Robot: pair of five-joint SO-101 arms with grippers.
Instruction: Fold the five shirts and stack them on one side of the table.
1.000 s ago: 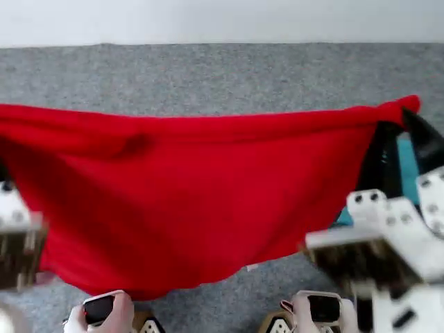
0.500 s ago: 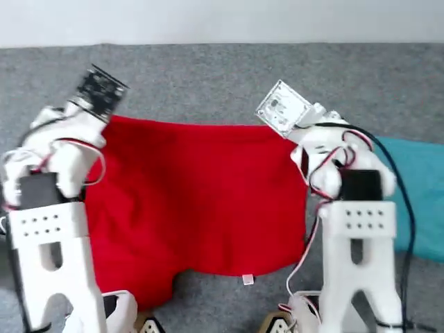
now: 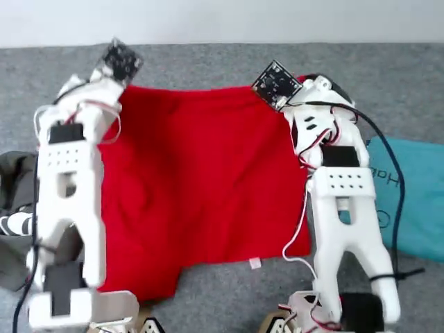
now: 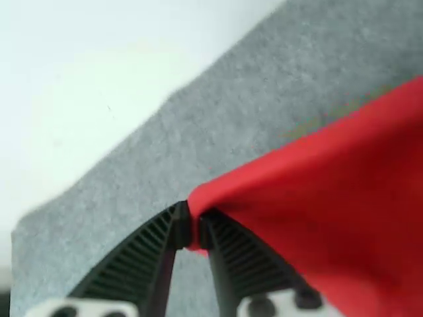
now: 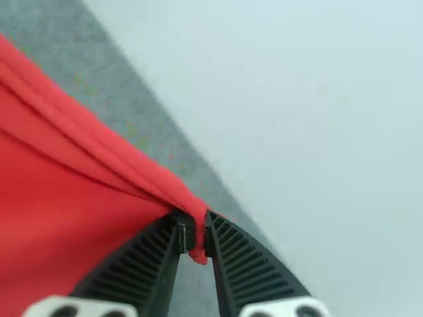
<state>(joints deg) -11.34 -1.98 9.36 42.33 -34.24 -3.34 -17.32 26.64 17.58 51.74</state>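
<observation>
A red shirt (image 3: 201, 180) lies spread over the grey table between the two arms in the high view. My left gripper (image 4: 192, 232) is shut on a far corner of the red shirt (image 4: 317, 198), at the shirt's far left in the high view. My right gripper (image 5: 195, 239) is shut on the other far corner of the red shirt (image 5: 73, 191), at its far right. A teal shirt (image 3: 409, 201) lies at the table's right edge. A dark grey garment (image 3: 14, 201) sits at the left edge.
The grey felt table (image 3: 222, 66) runs back to a white wall. The left arm's white body (image 3: 69, 208) and the right arm's white body (image 3: 347, 215) stand over the shirt's side edges. A white label (image 3: 254, 263) shows at the shirt's near hem.
Both grippers have carried the red shirt's corners away toward the far side of the table. The shirt, lifted and stretched a second ago, now lies flatter on the table.
</observation>
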